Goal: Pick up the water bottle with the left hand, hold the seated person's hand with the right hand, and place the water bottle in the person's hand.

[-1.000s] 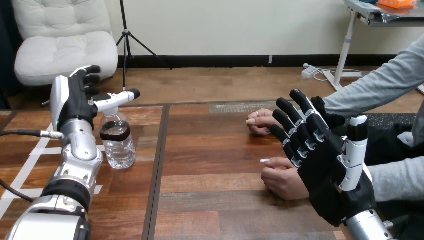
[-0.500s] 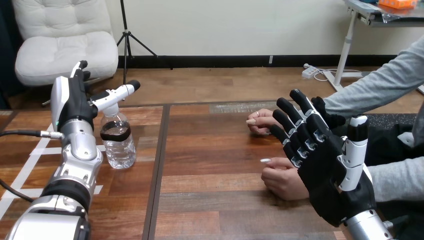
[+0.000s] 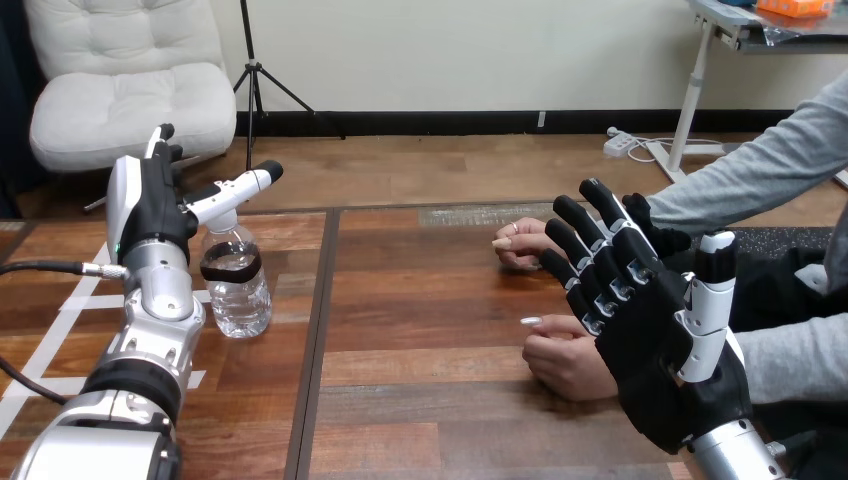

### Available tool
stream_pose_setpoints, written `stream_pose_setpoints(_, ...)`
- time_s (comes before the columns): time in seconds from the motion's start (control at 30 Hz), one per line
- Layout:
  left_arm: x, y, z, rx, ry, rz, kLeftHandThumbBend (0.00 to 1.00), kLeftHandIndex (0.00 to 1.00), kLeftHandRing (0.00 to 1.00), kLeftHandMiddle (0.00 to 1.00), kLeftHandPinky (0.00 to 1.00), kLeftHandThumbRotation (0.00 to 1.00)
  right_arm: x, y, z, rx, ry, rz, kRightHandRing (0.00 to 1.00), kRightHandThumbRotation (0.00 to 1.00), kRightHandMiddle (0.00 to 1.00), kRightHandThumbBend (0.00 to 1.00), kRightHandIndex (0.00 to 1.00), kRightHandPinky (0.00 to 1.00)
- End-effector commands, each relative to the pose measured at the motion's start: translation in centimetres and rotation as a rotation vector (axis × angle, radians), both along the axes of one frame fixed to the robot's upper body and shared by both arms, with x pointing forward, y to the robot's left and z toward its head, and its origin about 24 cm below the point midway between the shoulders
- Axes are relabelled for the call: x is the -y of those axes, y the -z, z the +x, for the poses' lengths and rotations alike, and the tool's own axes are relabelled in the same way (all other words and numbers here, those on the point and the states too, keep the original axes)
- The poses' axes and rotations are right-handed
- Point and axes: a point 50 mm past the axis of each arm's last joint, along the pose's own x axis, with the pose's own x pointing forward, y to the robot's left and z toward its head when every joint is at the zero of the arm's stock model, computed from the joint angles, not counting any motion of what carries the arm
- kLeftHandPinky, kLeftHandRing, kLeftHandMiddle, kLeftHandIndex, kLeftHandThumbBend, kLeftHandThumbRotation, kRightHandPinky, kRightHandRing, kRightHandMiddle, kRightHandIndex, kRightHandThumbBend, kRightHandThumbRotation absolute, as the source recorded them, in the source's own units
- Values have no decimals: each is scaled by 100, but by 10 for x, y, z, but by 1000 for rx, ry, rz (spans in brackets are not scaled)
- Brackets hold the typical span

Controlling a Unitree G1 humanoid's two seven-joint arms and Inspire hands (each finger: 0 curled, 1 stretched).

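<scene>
A clear water bottle with a black label band stands upright on the table's left part. My left hand hovers just left of and above it, open, with straight fingers and the thumb reaching over the bottle's cap. At the right my right hand is raised, open, palm toward me. It stands in front of the person's near hand, which rests loosely curled on the table. The person's far hand lies further back. I cannot tell whether my right hand touches either.
White tape strips mark the table's left part. A dark seam runs front to back between two tabletops. The person's grey sleeves come in from the right edge.
My left hand's fingers, curled a second ago, have straightened and the hand has edged slightly right toward the bottle. My right hand and the person's hands have not moved.
</scene>
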Motion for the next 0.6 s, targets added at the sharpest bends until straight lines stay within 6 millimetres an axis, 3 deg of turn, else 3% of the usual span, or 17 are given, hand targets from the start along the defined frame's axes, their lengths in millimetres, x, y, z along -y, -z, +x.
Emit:
stream_pose_setpoints(0.0, 8, -34, 16, 95, 33, 18, 100, 96, 89, 91, 79, 41, -2, -13, 7, 79, -9, 14, 100, 100, 98, 91, 100, 100)
stream_pose_setpoints(0.57, 6, -28, 17, 25, 48, -53, 100, 98, 94, 96, 87, 39, -3, -13, 6, 76, -10, 24, 100, 100, 98, 91, 100, 100)
